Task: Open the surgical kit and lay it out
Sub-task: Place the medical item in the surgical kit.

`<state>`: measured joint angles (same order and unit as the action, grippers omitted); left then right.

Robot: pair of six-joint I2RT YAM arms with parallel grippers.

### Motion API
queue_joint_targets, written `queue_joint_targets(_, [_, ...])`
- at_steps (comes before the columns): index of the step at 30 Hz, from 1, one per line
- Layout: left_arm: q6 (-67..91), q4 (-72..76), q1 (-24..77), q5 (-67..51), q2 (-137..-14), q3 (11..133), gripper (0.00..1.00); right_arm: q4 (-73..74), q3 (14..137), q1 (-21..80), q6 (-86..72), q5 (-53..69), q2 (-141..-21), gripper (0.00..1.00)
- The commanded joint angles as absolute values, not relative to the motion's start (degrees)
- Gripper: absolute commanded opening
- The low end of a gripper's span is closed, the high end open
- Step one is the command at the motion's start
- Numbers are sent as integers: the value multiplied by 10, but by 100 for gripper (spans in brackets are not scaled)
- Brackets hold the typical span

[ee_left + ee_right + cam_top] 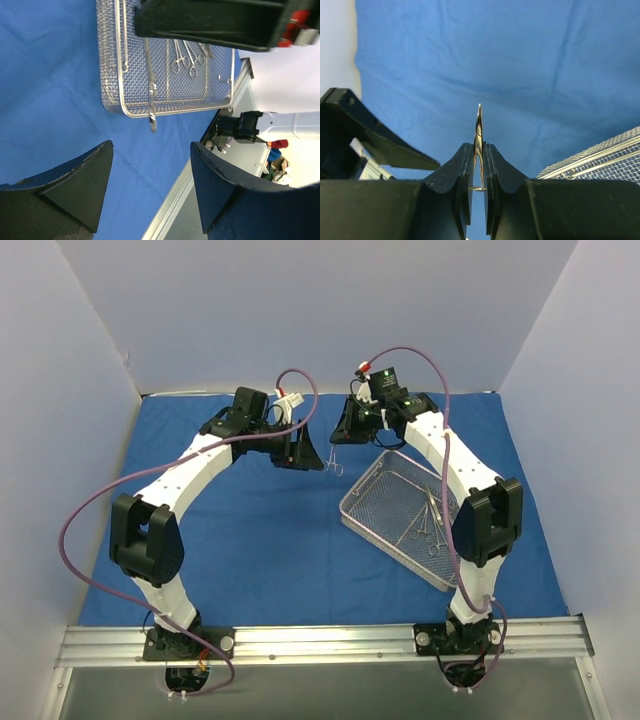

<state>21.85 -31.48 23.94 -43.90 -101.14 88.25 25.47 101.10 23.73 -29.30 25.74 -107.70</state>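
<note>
The royal-blue cloth wrap point(250, 540) lies spread flat over the table. On its right half sits the silver wire-mesh tray point(372, 522), with several steel instruments point(430, 515) lying in it. My right gripper point(343, 438) hovers above the cloth, left of the tray's far corner. It is shut on a slim steel forceps point(336, 463) that hangs down from it. In the right wrist view the forceps point(479, 122) stands pinched between the fingers of this gripper point(478, 147). My left gripper point(306, 452) is open and empty, close beside the forceps. In the left wrist view the forceps point(151, 95) dangles in front of the tray point(165, 109), just beyond the left gripper point(150, 150).
White walls close in the back and both sides. An aluminium rail point(320, 640) carrying both arm bases runs along the near edge. A purple cable point(100, 500) loops off the left arm, another point(440, 380) off the right. The cloth point(50, 75) shows faint creases.
</note>
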Motion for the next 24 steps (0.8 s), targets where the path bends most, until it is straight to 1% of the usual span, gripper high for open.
queue_joint_targets(1, [215,-311,240,-414,-1009,883,71,256,1044,240,-296,282,-1083,0])
queue_joint_targets(6, [238,-285,239,-335,-976,876,70,267,1071,236,-362,262,-1104,0])
queue_joint_targets(9, [231,-309,237,-301,-985,906,74,272,1095,230,-421,257,-1129,0])
queue_joint_targets(11, [229,-311,233,-294,-990,916,78,257,1098,228,-451,271,-1143,0])
queue_joint_targets(15, [227,-328,230,-266,-999,945,79,243,1092,233,-509,273,-1146,0])
queue_joint_targets(18, [231,-352,229,-223,-991,948,80,248,1082,233,-565,273,-1145,0])
queue_joint_targets(19, [236,-360,227,-198,-988,948,80,249,1071,234,-603,265,-1143,0])
queue_joint_targets(24, [247,-399,200,-145,-977,940,80,237,1044,250,-715,251,-1143,0])
